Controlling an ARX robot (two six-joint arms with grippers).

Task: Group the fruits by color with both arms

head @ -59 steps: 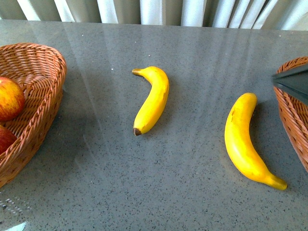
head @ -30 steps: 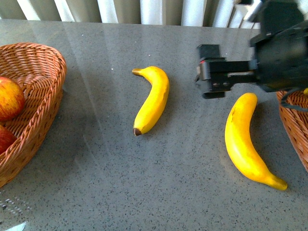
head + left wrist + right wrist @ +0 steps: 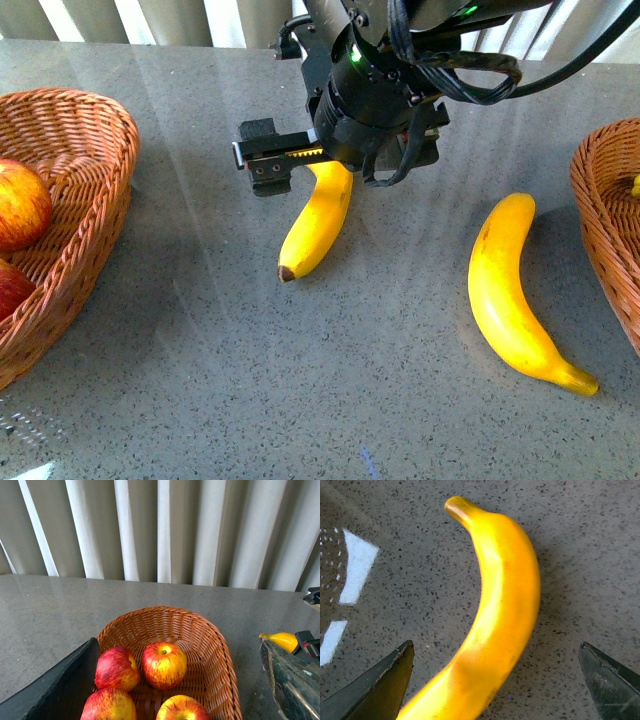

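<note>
Just toward 12 o'clock from the centre of the table (image 3: 200,330), the right gripper (image 3: 496,643) hovers with its jaws spread wide on either side of one banana (image 3: 507,580), not touching it. The second banana (image 3: 510,290) lies at 4 o'clock. The apples (image 3: 116,667) sit in the basket (image 3: 220,650) at 9 o'clock, below the left gripper (image 3: 177,645), likewise spread. The banana's skin is glossy and curved, so a pinch near the stem end could let it slide or swing out.

Bright, sharp pics – soft glare on table (image 3: 200,100)
</note>
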